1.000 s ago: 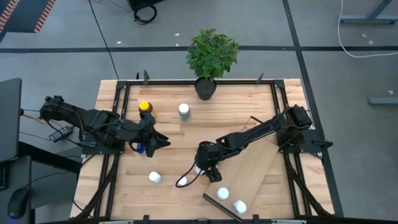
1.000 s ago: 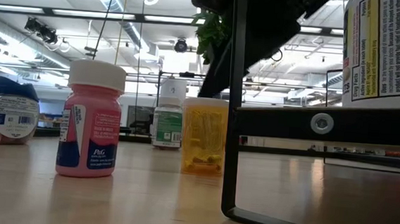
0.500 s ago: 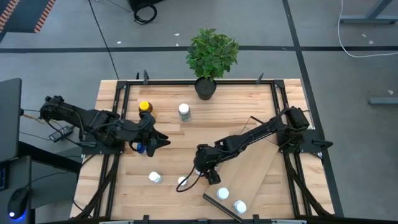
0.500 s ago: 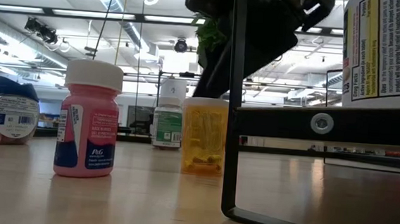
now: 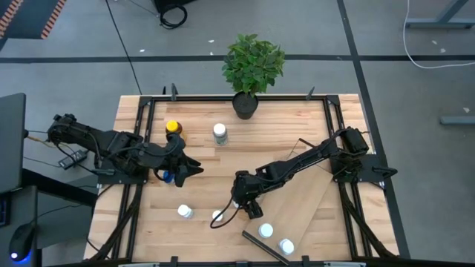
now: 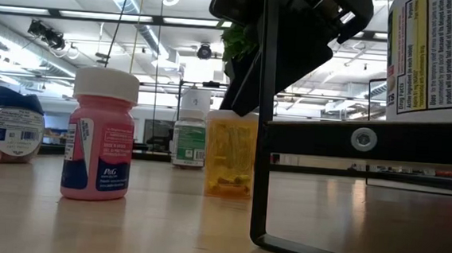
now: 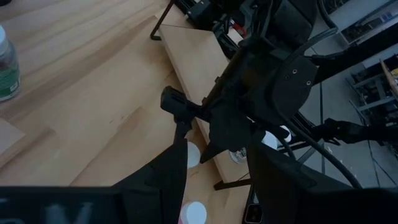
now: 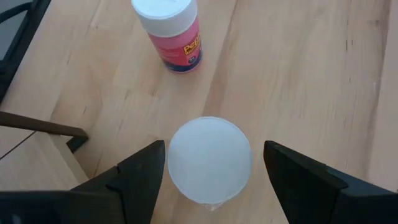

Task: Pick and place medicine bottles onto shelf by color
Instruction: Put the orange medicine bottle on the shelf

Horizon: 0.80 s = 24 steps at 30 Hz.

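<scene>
Barely shifted, right gripper (image 8: 208, 177) now straddles a white-capped bottle (image 8: 209, 158).

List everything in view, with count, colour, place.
plant: one, green, dark pot, back edge centre
tabletop: one, light wood planks, black frame
shelf: one, light wood board with dark trim, lying angled at front right
amber bottle: one, yellow cap, back left
green-label bottle: one, white cap, back centre
blue-capped bottle: one, beside the left arm
white-capped bottles: at least four; two on the tabletop at front, two on the shelf's front end; one is pink
left gripper: open, left of centre
right gripper: open, a white cap between its fingers
</scene>
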Tool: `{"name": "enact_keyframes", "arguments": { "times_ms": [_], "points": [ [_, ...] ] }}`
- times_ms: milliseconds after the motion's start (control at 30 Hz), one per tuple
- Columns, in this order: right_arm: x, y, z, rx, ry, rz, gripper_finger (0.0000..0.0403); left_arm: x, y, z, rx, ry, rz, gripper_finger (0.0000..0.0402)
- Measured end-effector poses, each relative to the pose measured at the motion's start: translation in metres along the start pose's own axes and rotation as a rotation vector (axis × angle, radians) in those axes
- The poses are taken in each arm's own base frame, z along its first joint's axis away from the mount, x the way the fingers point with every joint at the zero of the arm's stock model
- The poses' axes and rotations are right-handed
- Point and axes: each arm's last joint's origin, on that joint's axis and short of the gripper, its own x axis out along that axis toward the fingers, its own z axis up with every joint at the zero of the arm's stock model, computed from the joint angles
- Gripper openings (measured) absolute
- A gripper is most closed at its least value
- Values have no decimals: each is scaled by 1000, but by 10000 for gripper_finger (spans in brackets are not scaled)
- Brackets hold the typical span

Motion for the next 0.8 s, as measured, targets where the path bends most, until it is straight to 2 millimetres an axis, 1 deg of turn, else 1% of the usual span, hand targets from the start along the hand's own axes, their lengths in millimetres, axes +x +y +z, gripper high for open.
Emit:
{"name": "enact_keyframes", "arguments": {
  "times_ms": [500, 600, 800],
  "points": [
    [0, 3, 0, 25, 1, 3, 280, 0, 0, 0, 0, 0, 0, 172],
    [0, 5, 0, 37, 2, 6, 272, 0, 0, 0, 0, 0, 0, 172],
    [1, 9, -1, 36, 3, 13, 246, 0, 0, 0, 0, 0, 0, 172]
  ]
}}
